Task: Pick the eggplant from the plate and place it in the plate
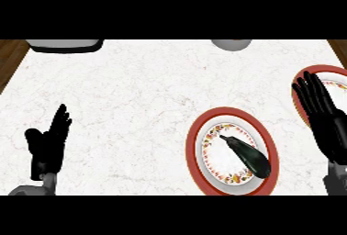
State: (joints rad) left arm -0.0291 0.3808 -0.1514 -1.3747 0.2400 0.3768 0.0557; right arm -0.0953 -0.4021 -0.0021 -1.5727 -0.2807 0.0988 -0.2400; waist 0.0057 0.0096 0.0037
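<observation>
- Nearest us, left hand (47, 142) rests open by the counter's (136, 92) left edge.
- Eggplant (247, 156) lies on the front plate (261, 133).
- Our right hand (320, 108), fingers straight, covers the right-edge plate (325, 71).
- Risk: smooth skin may slip on pickup.

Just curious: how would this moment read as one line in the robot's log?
eggplant: on near plate | second plate: far right | right hand: open, over second plate | left hand: open, resting at left

White marble counter (136, 92) bears two red-rimmed plates (265, 137) (337, 71), near and far right.
</observation>
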